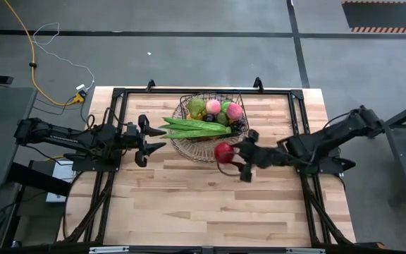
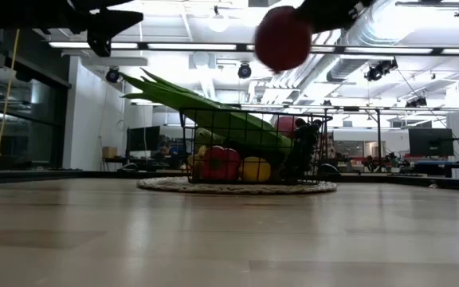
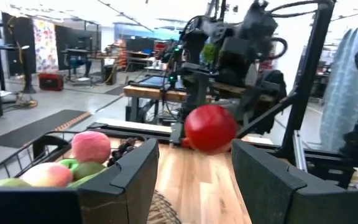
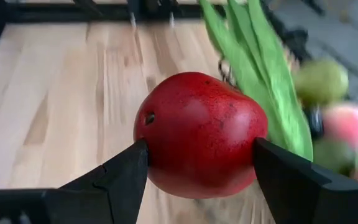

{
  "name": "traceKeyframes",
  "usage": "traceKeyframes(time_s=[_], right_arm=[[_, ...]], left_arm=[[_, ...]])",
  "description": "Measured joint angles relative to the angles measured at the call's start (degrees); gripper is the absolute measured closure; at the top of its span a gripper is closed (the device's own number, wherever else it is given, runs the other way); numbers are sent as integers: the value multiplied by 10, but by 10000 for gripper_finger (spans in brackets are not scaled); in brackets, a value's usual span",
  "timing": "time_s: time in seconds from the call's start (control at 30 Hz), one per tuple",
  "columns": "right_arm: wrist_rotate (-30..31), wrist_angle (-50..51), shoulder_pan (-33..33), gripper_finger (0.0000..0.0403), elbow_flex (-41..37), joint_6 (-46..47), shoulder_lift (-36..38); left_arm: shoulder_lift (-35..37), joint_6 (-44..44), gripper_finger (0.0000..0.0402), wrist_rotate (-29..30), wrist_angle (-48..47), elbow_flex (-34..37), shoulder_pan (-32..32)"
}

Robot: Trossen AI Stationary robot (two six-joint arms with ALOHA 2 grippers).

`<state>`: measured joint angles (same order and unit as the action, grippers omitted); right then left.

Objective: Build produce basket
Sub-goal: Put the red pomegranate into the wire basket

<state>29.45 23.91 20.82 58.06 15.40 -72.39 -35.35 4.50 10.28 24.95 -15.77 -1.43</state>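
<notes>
The right gripper (image 1: pixel 230 158) pinched a red apple (image 1: pixel 223 151) above the table, just beside the basket (image 1: pixel 182 144); the left gripper (image 1: pixel 154 138) hung with its jaws spread.

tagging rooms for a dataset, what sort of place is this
Likely a robotics lab or workshop: exposed ceiling ducts, desks with monitors behind, and a wooden table on bare concrete floor.

Place: a robotics lab or workshop in a large open hall.
Ceiling: exposed silver ducts (image 2: pixel 389 36) and strip lights (image 2: pixel 213 46).
Floor: grey concrete (image 1: pixel 189 49), hazard-striped marking (image 1: pixel 386 29), yellow cable (image 1: pixel 30 49).
Background: workbenches with monitors (image 2: pixel 430 142), black metal frame (image 3: pixel 303 93) around the wooden table (image 1: pixel 210 204).
</notes>
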Motion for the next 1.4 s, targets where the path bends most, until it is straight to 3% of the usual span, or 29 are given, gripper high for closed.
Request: traceKeyframes(time_s=[0.17,0.4,0.5,0.6,0.9,1.4], right_arm=[[-94,-218,-71,147,-106,-92,1],[-192,-637,-132,147,-303,-122,1],[-227,-745,-143,147,-340,-139,1],[-240,-775,-150,147,-345,-155,2],[-254,-733,-153,147,-324,-169,2],[-256,-729,-153,147,-323,-169,2]], left_arm=[[0,19,209,-2,2,0,0],[0,43,209,-13,9,0,0],[-12,44,209,-13,46,0,0],[-42,49,209,-13,85,0,0],[-167,38,209,-18,192,-1,0],[-178,34,209,-27,200,-1,0]])
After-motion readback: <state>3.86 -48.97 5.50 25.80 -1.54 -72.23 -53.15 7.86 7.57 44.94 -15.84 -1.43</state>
